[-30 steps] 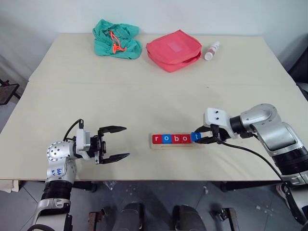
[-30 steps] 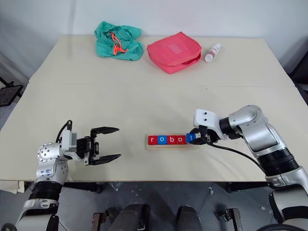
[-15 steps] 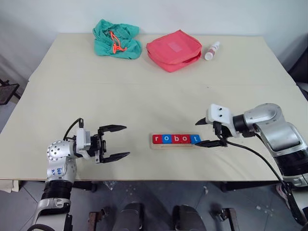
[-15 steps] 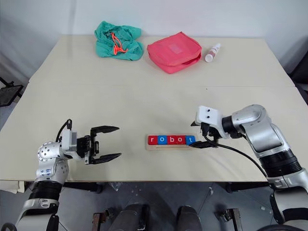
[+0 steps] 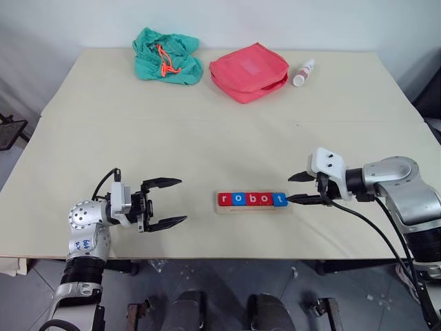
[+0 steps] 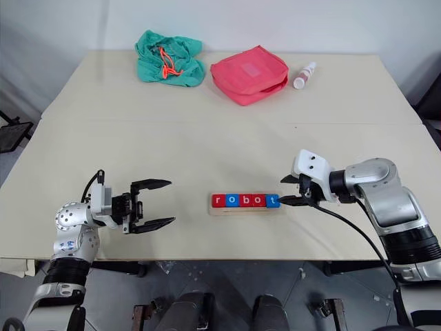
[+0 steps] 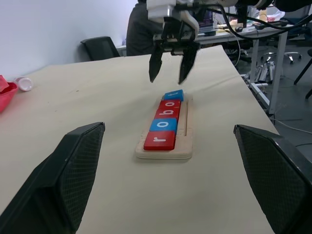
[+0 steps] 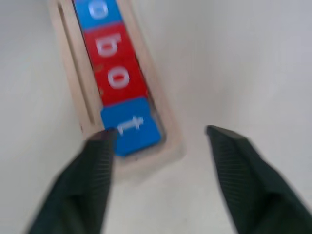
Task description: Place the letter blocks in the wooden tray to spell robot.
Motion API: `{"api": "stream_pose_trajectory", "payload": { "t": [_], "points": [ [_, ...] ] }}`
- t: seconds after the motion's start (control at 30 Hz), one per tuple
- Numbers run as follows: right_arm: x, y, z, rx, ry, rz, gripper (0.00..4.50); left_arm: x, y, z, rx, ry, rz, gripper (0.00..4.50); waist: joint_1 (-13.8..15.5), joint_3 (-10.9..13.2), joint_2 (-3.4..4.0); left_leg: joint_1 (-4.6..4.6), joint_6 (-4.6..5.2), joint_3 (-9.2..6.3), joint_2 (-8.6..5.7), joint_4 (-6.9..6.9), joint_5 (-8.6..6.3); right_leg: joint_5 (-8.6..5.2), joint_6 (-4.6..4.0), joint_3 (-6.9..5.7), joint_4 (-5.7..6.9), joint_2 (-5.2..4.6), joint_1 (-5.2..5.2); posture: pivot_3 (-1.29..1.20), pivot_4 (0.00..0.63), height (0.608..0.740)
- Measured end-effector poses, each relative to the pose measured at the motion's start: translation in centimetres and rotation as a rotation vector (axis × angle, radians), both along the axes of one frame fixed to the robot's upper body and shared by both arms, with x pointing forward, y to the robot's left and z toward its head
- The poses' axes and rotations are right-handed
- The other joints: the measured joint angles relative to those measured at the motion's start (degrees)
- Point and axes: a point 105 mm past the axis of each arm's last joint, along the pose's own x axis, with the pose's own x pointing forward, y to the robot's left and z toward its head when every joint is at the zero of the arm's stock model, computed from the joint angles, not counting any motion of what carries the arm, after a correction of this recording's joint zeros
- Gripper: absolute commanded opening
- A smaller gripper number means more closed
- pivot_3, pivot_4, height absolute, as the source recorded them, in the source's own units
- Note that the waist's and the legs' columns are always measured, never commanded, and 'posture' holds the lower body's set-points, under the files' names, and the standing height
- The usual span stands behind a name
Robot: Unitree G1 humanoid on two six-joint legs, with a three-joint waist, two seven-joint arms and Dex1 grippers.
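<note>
The five small flat square letter blocks (image 5: 251, 199), red, blue, red, red and blue with white lowercase letters, lie in a row in the long pale wooden tray (image 5: 227, 209) near the front edge of the cream tabletop (image 5: 207, 138), reading r, o, b, o, t. A second ago the right gripper (image 5: 300, 188) was closed around the blue "t" block (image 5: 279, 199) at the tray's right end; it has since let go and drawn back to the right, so that its two black fingers now stand apart just beside the tray, holding nothing. The left gripper (image 5: 164, 203) stays where it was, well left of the tray, fingers spread wide and empty. With the last block released in its place, the word appears complete, but the "t" block still sits a little askew.
</note>
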Motion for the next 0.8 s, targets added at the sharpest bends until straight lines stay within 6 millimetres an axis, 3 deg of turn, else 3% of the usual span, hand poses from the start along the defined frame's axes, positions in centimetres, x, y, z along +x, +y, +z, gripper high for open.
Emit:
{"api": "stream_pose_trajectory", "payload": {
  "t": [0.17, 0.2, 0.8],
  "points": [
    [-1.3, -0.1, -1.0, -0.002, 0.074, 0.009, 0.15, 0.0, 0.0, -0.1, -0.001, 0.003, 0.006, 4.50, -0.05, 0.00, 0.00, 0.00, 0.00, 0.01, 0.00, 0.01, 0.00, 0.00, 0.00, 0.01, 0.00, 0.00, 0.01, 0.00, 0.150, 0.740],
    [-1.4, -0.1, -1.2, -0.002, 0.090, 0.009, 0.07, 0.0, 0.0, -0.1, -0.001, 0.003, 0.007, 4.50, -0.10, 0.00, 0.00, 0.00, 0.00, 0.02, 0.00, 0.01, 0.00, 0.00, 0.00, 0.01, -0.01, 0.00, 0.00, 0.00, 0.150, 0.740],
    [-0.6, 0.3, -2.8, -0.014, 0.113, 0.028, 0.07, -0.1, 0.0, -0.2, 0.004, 0.006, 0.016, 4.50, -0.12, 0.00, 0.00, 0.01, 0.00, 0.01, 0.00, 0.00, 0.00, 0.00, 0.00, 0.01, 0.00, 0.00, 0.00, 0.00, 0.150, 0.740]
  ]
}}
